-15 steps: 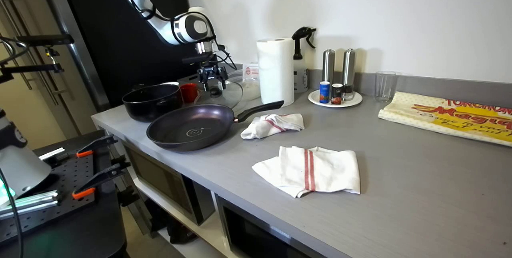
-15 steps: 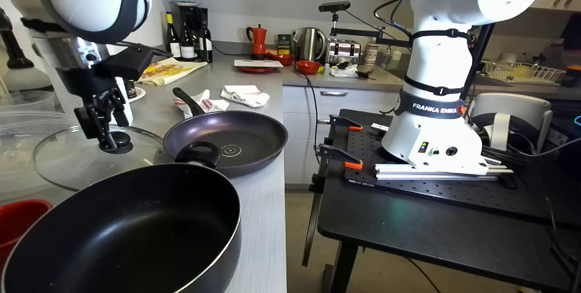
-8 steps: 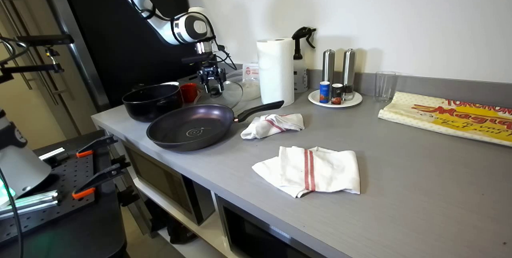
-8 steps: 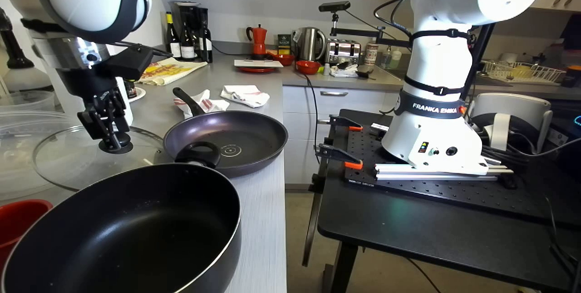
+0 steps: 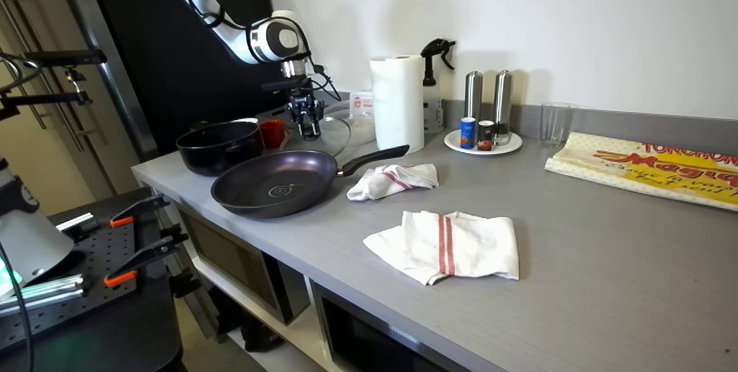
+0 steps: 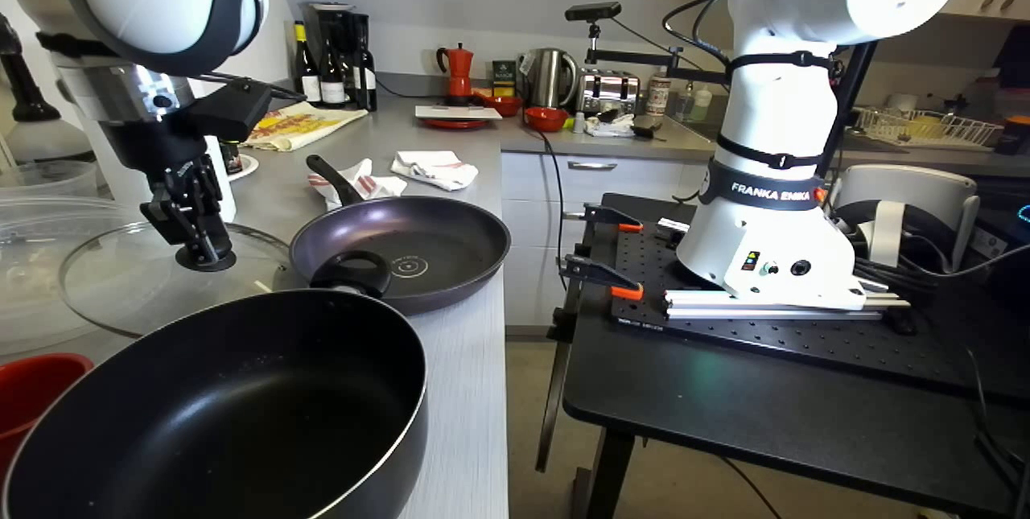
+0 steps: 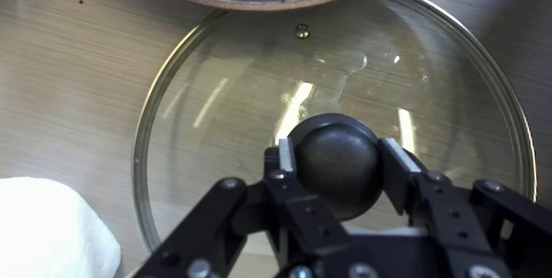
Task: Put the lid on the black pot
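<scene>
The glass lid point(image 7: 233, 114) lies between the black pot and the paper roll, its rim overlapped by the frying pan in the wrist view. Its round black knob point(image 7: 338, 161) points up. Both fingers of my gripper point(image 7: 336, 155) are closed around that knob, one pad on either side. In an exterior view the gripper point(image 6: 205, 244) stands upright over the middle of the lid point(image 6: 113, 282). The black pot point(image 6: 406, 438) is beside the lid with nothing on top; its inside is bare. It also shows in an exterior view as a dark pot point(image 5: 216, 156) at the counter's far end.
A frying pan point(image 5: 277, 184) sits right against the lid's area, handle toward the paper towel roll point(image 5: 398, 104). A red bowl point(image 6: 40, 390) stands near the pot, and a clear container point(image 6: 56, 181) behind the lid. Folded cloths point(image 5: 461, 248) lie farther along the counter.
The gripper's fingers have come together from wide apart onto the lid's knob. The arm has stayed nearly in place; lid and pot look unmoved.
</scene>
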You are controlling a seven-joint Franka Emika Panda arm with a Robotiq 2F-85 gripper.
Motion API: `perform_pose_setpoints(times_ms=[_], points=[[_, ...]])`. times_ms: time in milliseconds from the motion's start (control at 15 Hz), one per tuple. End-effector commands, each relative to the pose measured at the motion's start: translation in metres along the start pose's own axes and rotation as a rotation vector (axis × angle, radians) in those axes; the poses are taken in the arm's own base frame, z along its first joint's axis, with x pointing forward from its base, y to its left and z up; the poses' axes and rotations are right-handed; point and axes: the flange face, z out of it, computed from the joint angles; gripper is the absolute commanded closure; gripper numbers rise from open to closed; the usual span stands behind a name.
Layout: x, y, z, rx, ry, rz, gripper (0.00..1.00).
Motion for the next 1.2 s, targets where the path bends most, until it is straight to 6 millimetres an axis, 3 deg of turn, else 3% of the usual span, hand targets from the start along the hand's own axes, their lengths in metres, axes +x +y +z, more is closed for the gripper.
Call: perform_pose_setpoints(times_ms=[0,1133], points=[[0.003,0.000,-0.004,0.024,-0.005,-0.013,0.75],[-0.028,0.004,-0.061,0.013,0.150,-0.034,0.75]])
